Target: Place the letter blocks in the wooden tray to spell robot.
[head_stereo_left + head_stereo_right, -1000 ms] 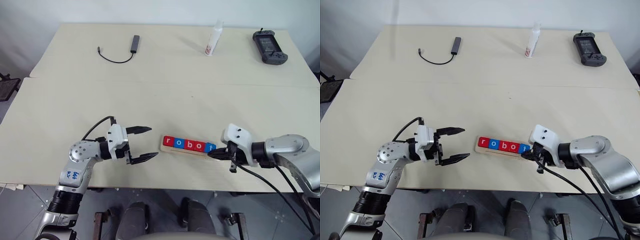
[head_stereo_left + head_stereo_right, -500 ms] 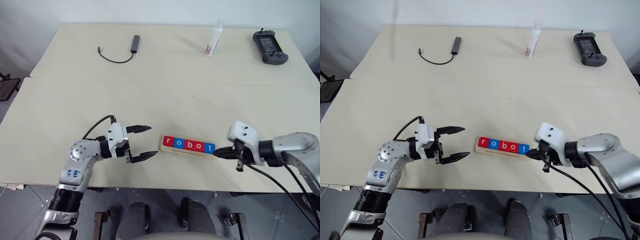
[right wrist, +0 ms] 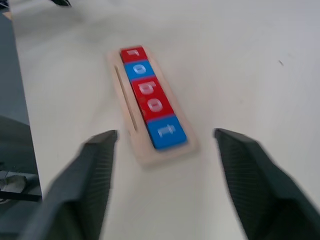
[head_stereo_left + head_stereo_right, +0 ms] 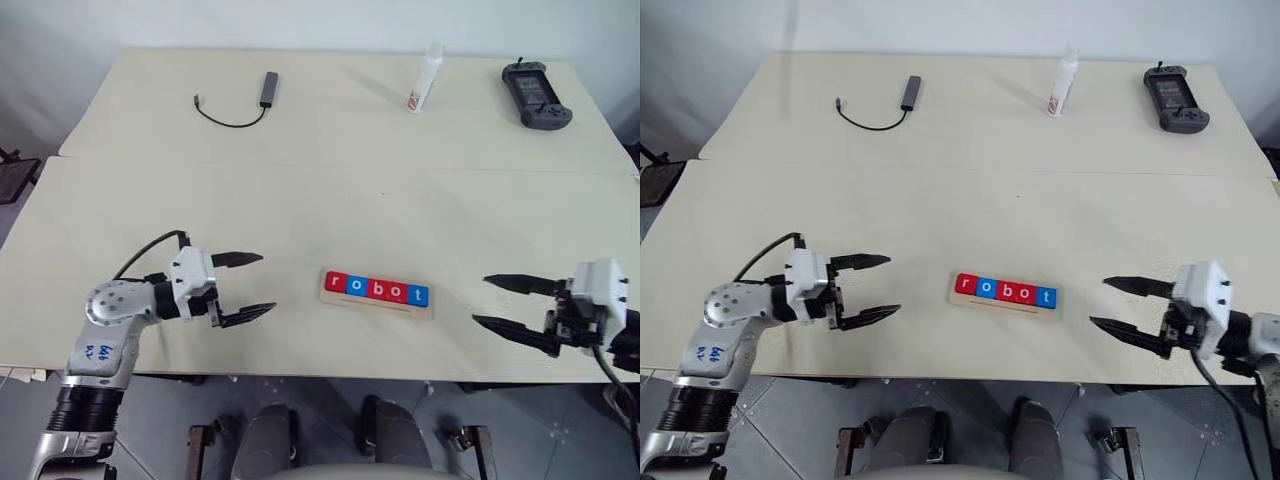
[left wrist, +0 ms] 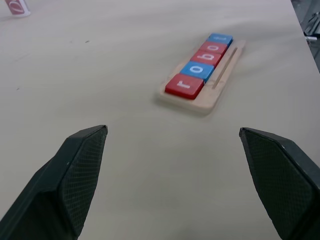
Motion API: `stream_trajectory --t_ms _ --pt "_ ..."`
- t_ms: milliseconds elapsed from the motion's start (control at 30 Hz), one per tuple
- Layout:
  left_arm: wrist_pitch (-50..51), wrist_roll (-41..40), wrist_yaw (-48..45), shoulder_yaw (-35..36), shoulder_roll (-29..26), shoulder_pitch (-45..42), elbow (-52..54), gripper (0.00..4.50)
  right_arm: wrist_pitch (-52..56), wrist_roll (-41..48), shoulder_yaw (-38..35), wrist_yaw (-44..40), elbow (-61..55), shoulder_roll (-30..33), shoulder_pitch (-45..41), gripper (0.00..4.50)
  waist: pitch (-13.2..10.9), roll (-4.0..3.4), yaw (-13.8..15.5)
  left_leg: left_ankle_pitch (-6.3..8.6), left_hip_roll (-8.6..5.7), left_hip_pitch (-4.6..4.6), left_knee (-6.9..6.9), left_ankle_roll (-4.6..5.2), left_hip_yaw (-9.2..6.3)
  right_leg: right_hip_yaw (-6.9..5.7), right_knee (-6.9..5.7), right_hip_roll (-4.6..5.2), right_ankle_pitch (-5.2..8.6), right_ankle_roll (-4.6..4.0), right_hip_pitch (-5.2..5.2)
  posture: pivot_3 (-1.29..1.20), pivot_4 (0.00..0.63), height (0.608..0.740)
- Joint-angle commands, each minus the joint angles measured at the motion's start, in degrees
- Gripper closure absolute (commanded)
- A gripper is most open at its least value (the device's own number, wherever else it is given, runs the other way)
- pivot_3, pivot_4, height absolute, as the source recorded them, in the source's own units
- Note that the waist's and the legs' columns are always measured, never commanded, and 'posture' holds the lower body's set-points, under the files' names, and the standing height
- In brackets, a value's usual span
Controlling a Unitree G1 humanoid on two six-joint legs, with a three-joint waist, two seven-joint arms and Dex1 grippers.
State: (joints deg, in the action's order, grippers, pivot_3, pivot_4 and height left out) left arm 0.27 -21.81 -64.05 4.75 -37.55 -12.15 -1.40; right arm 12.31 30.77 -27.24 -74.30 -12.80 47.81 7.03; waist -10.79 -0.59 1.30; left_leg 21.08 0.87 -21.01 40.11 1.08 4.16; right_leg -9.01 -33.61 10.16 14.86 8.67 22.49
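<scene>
All 5 blocks point(image 4: 377, 290) sit in a row in the tray point(image 4: 377, 303), reading r, o, b, o, t, near the middle of the counter's point(image 4: 320, 190) near edge. The left gripper point(image 4: 243, 287) and the right gripper point(image 4: 500, 301) hang on either side of the tray, well apart from it, each with fingers spread wide and holding nothing. By the look of it the word is spelled and nothing is left to place.
</scene>
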Motion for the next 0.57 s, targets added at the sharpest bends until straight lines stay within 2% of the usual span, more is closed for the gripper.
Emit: stream_trajectory --t_ms 33,567 --pt "-2.7 -0.07 -1.4 1.34 -1.24 -0.85 -0.85 0.0 -4.03 -0.04 -0.35 -1.64 1.44 0.89 -0.77 0.02 0.0 0.0 -0.03 0.0 0.0 0.0 0.0 0.0 0.0 0.0 0.0 0.0 0.0 0.0 0.0 0.0 0.15 0.74" --pt "-3.15 0.5 2.12 1.03 0.27 -2.53 -2.69 0.0 -6.83 -0.93 2.82 -1.21 7.3 1.57 -5.69 0.02 0.0 0.0 0.08 0.0 -0.02 -0.04 0.0 0.0 -0.01 -0.03 0.01 0.0 0.0 0.0 0.01 0.0 0.15 0.74"
